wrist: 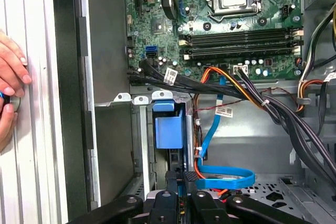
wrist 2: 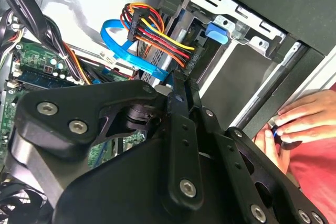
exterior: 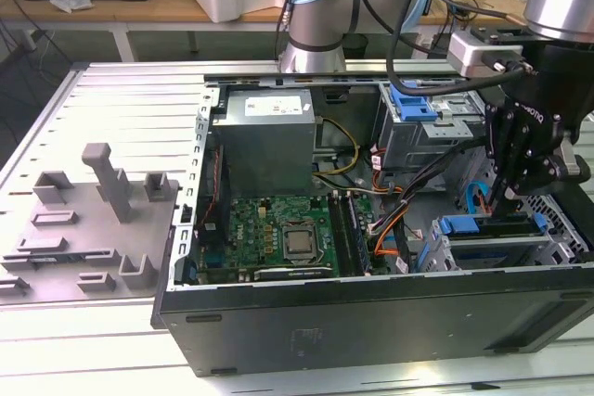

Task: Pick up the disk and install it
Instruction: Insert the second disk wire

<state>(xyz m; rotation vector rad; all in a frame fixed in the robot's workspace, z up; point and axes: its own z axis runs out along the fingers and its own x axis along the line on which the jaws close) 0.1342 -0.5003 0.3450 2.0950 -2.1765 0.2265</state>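
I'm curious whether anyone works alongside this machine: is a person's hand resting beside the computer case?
Yes, in the first wrist view a hand rests on the ribbed metal table just outside the computer case's wall.

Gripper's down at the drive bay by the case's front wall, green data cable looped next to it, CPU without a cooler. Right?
Not quite: the looped flat data cable is blue, not green, as the first wrist view shows. The rest holds: the gripper is down at the drive bay by the case's front wall, and the CPU on the motherboard is without a cooler in the exterior view.
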